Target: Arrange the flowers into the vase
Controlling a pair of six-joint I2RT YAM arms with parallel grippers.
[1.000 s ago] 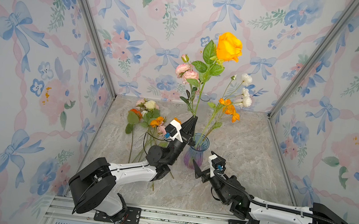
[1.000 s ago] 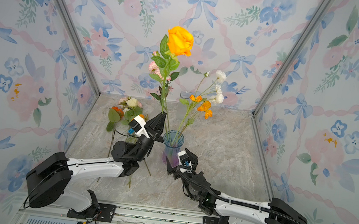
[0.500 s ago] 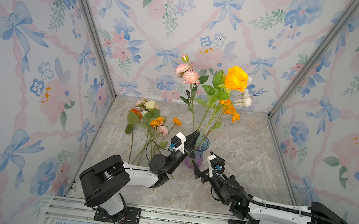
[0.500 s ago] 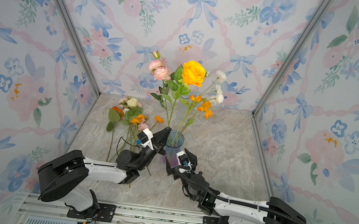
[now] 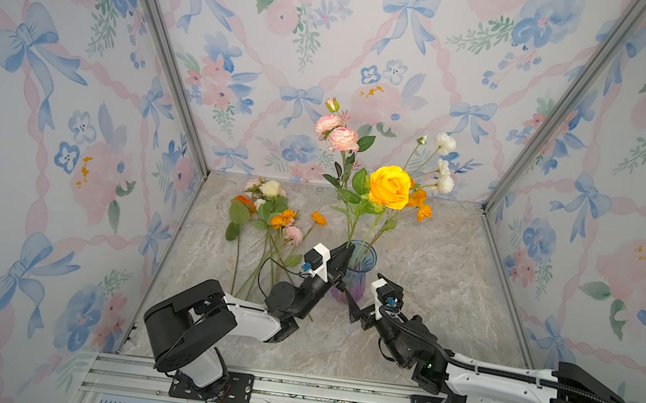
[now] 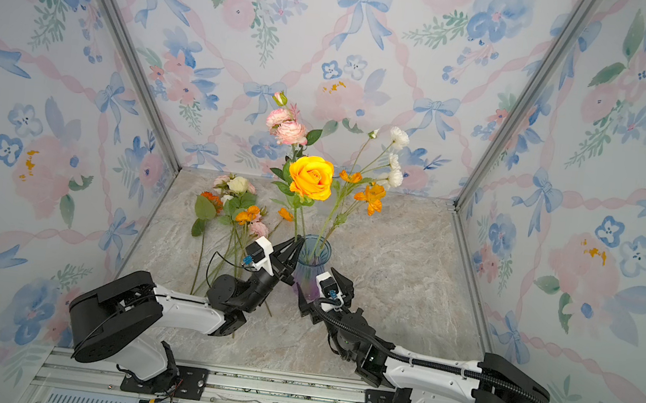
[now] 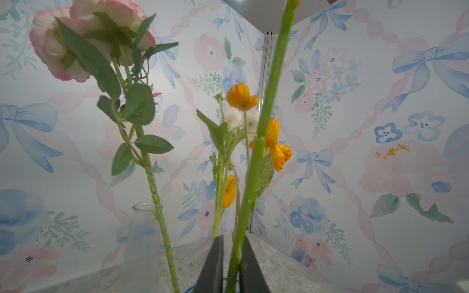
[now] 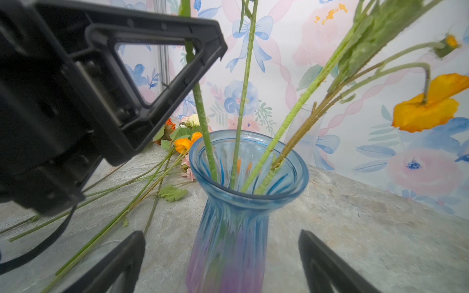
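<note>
Loosely, left hand (image 7: 234, 239) brackets rose stem (image 7: 264, 121).

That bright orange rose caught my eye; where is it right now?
In both top views the orange rose stands in the blue vase mid-table, between the pink carnations and the orange poppies.

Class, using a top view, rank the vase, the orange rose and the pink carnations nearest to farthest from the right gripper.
1. vase, just ahead of the right gripper.
2. orange rose, above the vase.
3. pink carnations, highest, further left.
</note>
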